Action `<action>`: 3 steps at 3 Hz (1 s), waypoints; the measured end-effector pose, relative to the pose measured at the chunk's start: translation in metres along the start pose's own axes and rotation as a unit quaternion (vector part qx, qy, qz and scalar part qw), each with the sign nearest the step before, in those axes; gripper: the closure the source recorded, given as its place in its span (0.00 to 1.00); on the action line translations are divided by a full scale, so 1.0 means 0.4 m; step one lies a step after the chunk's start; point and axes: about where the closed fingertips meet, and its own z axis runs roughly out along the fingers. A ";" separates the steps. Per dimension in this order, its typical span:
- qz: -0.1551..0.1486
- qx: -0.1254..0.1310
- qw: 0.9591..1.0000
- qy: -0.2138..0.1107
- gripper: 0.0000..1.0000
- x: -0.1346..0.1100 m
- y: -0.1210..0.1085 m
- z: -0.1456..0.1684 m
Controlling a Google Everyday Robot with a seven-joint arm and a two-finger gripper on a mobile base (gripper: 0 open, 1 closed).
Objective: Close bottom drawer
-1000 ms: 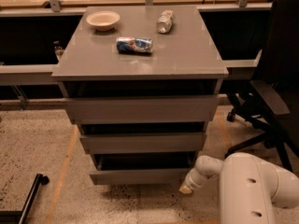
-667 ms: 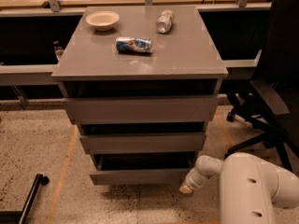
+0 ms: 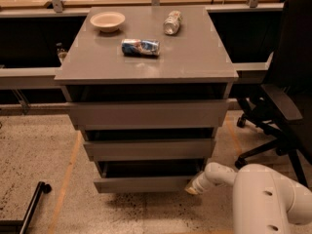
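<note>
A grey drawer cabinet (image 3: pixel 146 67) stands in the middle of the camera view with three drawers. The bottom drawer (image 3: pixel 144 183) is pulled out a little, with a dark gap above its front. My white arm comes in from the lower right. My gripper (image 3: pixel 193 187) is low at the right end of the bottom drawer's front, touching or almost touching it.
On the cabinet top lie a white bowl (image 3: pixel 107 20), a blue can on its side (image 3: pixel 140 47) and a silver can on its side (image 3: pixel 172 22). A black office chair (image 3: pixel 282 106) stands at the right. A black bar (image 3: pixel 29 208) lies on the speckled floor at lower left.
</note>
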 end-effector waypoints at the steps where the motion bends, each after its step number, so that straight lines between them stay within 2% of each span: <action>1: -0.012 0.005 1.000 -0.026 1.00 -0.032 -0.025 0.027; 2: -0.011 0.004 1.000 -0.025 0.82 -0.030 -0.020 0.032; 3: -0.011 0.002 1.000 -0.025 0.58 -0.029 -0.014 0.036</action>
